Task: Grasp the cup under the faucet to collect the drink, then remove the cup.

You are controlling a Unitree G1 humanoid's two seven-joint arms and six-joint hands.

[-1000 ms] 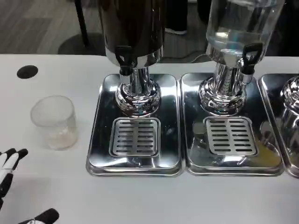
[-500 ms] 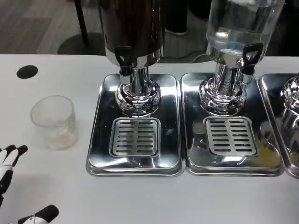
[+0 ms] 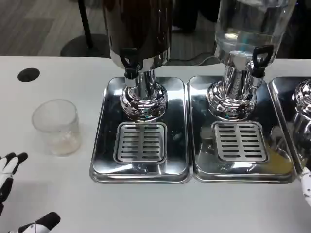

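A clear plastic cup (image 3: 56, 126) stands upright on the white table, left of the dark drink dispenser (image 3: 138, 34). The dispenser's black faucet (image 3: 129, 60) hangs over a slotted drip grille (image 3: 140, 142) with nothing under it. My left hand (image 3: 12, 194) shows at the bottom left edge, fingers spread, below the cup and apart from it. A bit of my right hand (image 3: 306, 187) peeks in at the right edge, near the front of the middle tray; how its fingers lie is hidden.
A second dispenser with clear liquid (image 3: 250, 29) stands on its own steel tray (image 3: 204, 170) to the right, and a third tray (image 3: 299, 107) is cut off by the right edge. A black hole cover (image 3: 28, 74) sits at the table's back left.
The right hand has come into sight at the right edge. The left hand has drifted slightly up in the picture. The cup has not moved.
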